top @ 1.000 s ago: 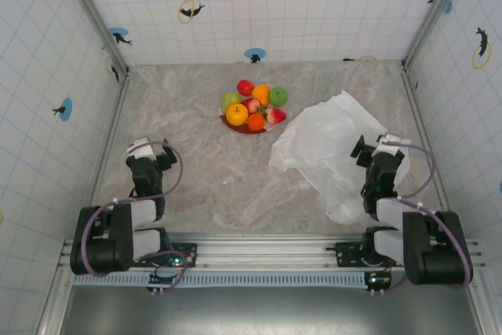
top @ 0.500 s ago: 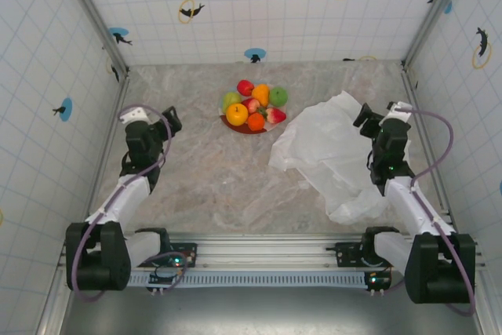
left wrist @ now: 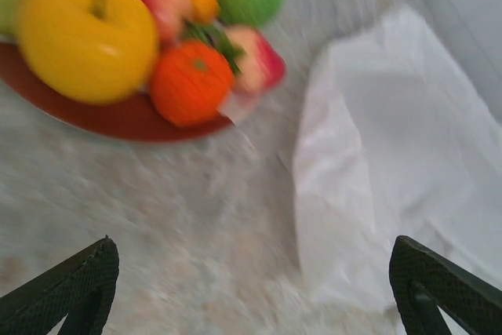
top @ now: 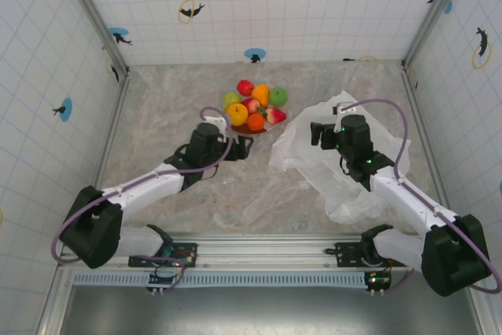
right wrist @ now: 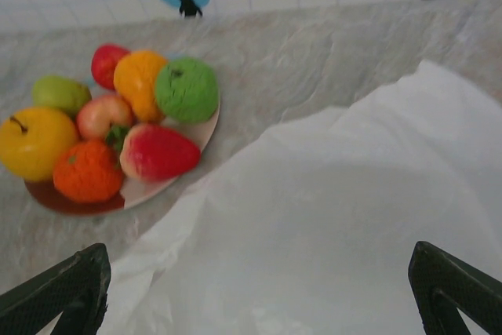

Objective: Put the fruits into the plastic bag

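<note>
Fruits (right wrist: 106, 115): red, orange, yellow, green. Plate (left wrist: 118, 119): reddish-brown, pale right side. Plastic bag (right wrist: 337, 233): translucent white. Table (top: 172, 100): grey-beige marbling. Walls (top: 259, 5): white grid, black dolphins, blue discs, yellow rings.

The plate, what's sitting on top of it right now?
A pile of toy fruits, among them a yellow apple, a strawberry and a green apple. They cover most of the plate, so anything beneath the pile is hidden.

Bare table (left wrist: 157, 217) lies between the wide-spread jaws of your left gripper (left wrist: 252, 253). Ahead and to their left, the plate (left wrist: 102, 119) heaped with fruits (left wrist: 86, 37) bars the way; the plastic bag (left wrist: 392, 154) crowds the right finger. Bag film spans the gap between the parted jaws of your right gripper (right wrist: 259, 260), with clear marble ahead-left before the plate.
</note>
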